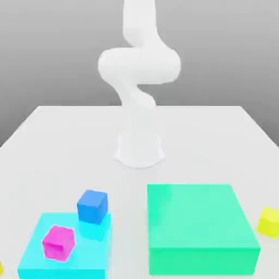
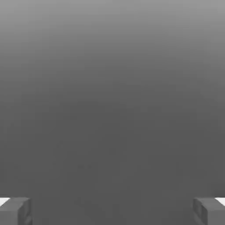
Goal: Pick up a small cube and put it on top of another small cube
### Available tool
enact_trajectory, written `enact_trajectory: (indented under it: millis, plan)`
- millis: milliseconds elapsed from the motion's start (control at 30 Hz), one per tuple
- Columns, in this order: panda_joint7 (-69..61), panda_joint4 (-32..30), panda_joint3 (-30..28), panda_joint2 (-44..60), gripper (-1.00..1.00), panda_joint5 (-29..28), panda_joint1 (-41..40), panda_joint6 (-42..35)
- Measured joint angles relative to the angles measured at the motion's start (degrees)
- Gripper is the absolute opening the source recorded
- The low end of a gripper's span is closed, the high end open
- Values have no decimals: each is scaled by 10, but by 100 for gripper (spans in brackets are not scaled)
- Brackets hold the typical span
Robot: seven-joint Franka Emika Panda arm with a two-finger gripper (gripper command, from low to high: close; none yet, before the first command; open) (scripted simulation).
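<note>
"At the exterior view's left edge: golden-yellow cube [image 1: 1, 268], cut by the frame, near the cyan block [image 1: 62, 273]. How is it best reached?"

"Probably by centring the gripper [image 2: 112, 211] above it, squaring the jaws to opposite faces, then descending straight to the bench [image 1: 82, 147]."

"And the hand view?"

"Jaws spread wide, nothing between them, against plain grey. The exterior view supplies the layout: arm [image 1: 139, 65] upright behind the blocks."

arm [image 1: 139, 65]: plain white | joints: rounded | base: flared
</note>
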Motion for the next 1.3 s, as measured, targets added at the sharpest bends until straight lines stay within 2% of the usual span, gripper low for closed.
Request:
enact_trajectory:
  millis: [333, 500, 667, 867, 1133, 1267, 1300]
  plan:
    - [255, 38, 50, 213, 0, -90, -137, 29]
    - [375, 58, 45, 318, 0, -127, -177, 43]
    - [478, 75, 27, 418, 0, -139, -219, 61]
    - [574, 94, 3, 531, 0, -112, -244, 91]
    - [655, 117, -12, 668, 0, -5, -295, 135]
    - [663, 136, -12, 751, 0, 9, -302, 193]
    - [664, 139, -13, 762, -100, 9, -302, 201]
